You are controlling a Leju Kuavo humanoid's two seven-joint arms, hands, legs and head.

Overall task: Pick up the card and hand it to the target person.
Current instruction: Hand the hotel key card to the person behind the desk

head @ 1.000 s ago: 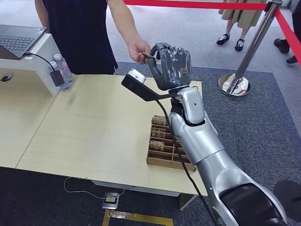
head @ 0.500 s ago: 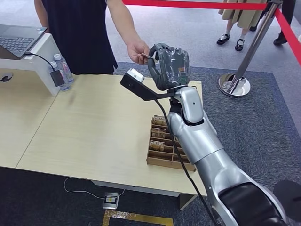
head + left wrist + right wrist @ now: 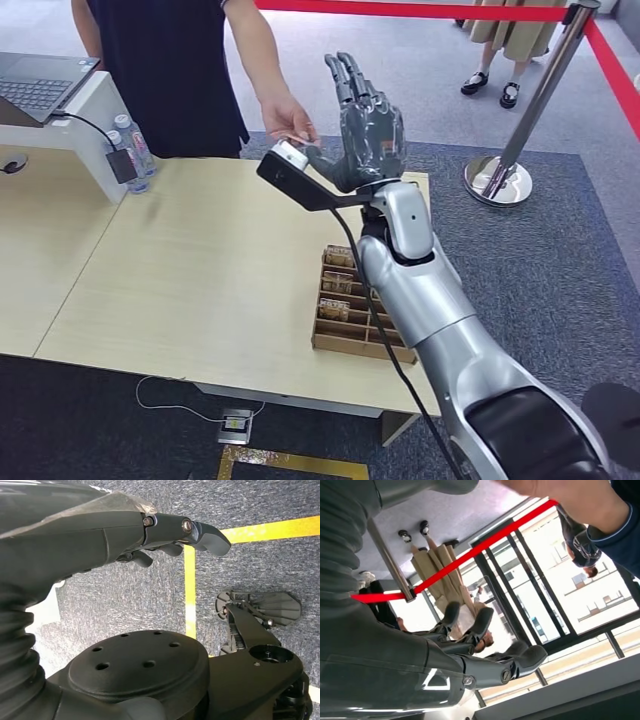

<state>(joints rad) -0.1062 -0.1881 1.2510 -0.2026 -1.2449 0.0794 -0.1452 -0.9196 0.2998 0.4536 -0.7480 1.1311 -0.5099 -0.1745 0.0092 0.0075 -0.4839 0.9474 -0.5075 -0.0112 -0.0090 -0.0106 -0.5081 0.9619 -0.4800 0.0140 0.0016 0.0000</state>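
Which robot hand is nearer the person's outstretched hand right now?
Right. The right robot hand is raised with fingers spread, just beside the person's hand above the table's far edge. The left robot hand hangs low over the carpeted floor, far from it.

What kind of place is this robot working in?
Probably a public demo or exhibition area: a red barrier rope on a metal stanchion keeps onlookers back, and a laptop sits beside the wooden table.
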